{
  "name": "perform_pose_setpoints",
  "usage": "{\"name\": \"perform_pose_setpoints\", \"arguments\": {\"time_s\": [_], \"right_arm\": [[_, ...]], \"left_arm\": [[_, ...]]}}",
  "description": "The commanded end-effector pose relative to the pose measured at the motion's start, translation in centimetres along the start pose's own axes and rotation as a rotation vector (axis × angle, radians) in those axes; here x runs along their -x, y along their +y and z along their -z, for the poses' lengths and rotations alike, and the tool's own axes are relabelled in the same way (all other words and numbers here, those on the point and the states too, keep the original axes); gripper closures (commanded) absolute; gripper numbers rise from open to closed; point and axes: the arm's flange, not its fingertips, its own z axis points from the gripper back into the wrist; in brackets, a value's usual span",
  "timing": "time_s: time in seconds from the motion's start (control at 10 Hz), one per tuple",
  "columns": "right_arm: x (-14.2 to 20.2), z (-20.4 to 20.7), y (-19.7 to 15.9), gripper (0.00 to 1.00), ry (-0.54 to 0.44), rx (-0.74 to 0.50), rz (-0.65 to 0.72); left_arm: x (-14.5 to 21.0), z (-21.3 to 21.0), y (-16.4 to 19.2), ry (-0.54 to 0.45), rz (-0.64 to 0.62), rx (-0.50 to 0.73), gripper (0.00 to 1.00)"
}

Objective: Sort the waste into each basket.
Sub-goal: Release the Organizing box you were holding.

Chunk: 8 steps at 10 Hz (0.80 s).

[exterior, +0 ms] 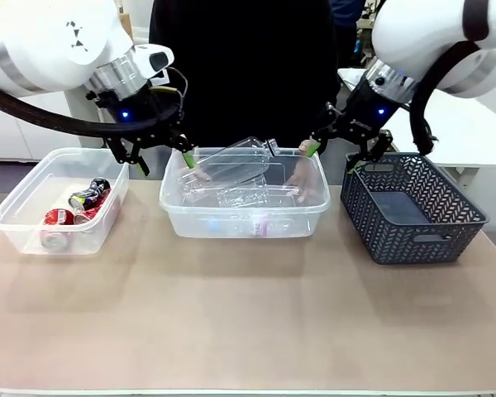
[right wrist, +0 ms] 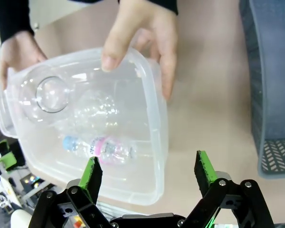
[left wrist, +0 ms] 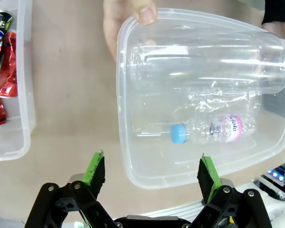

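Note:
Two see-through tubs stand on the table. The left tub (exterior: 16, 207) holds red cans (exterior: 58, 219) and a black can (exterior: 89, 194). In the middle tub (exterior: 314, 207) lie clear bottles; a large clear bottle (exterior: 236, 159) rests slanted across its top. A small bottle with a blue cap (left wrist: 213, 129) and a pink-printed label lies on that tub's floor, also visible as the small bottle (right wrist: 102, 147). A person's hands (right wrist: 142, 42) grip the middle tub's far rim. My left gripper (exterior: 164, 162) hangs open over its left end, my right gripper (exterior: 335, 157) open over its right end. Both are empty.
A dark grey lattice basket (exterior: 413, 207) stands at the right, just beside my right gripper, and looks empty. The person stands close behind the middle tub. The near half of the tan table (exterior: 248, 322) is bare.

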Motion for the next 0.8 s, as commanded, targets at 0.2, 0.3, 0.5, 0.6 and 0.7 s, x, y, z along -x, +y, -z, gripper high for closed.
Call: {"name": "perform_pose_setpoints", "arguments": {"time_s": [0.2,0.3,0.5,0.6,0.7], "right_arm": [[0.0,0.0,0.0,0.0,0.0,0.0,0.0],[2.1,-3.1,-1.6,0.0,0.003,-0.091,-0.011],[7.0,-8.3,-4.2,0.0,0.005,-0.207,-0.091],[9.5,-10.2,-5.9,0.0,0.017,-0.262,-0.108],[12.7,-12.2,-8.0,0.0,-0.008,-0.245,-0.103]], "left_arm": [[-0.1,-2.2,-0.7,-0.012,0.042,0.047,0.0],[1.1,-4.6,-1.0,-0.02,0.061,0.089,0.0],[5.0,-7.9,0.0,-0.018,0.072,0.175,0.0],[7.5,-8.8,0.8,-0.042,0.066,0.186,0.0],[10.8,-10.0,2.2,-0.055,0.058,0.185,0.0]]}}
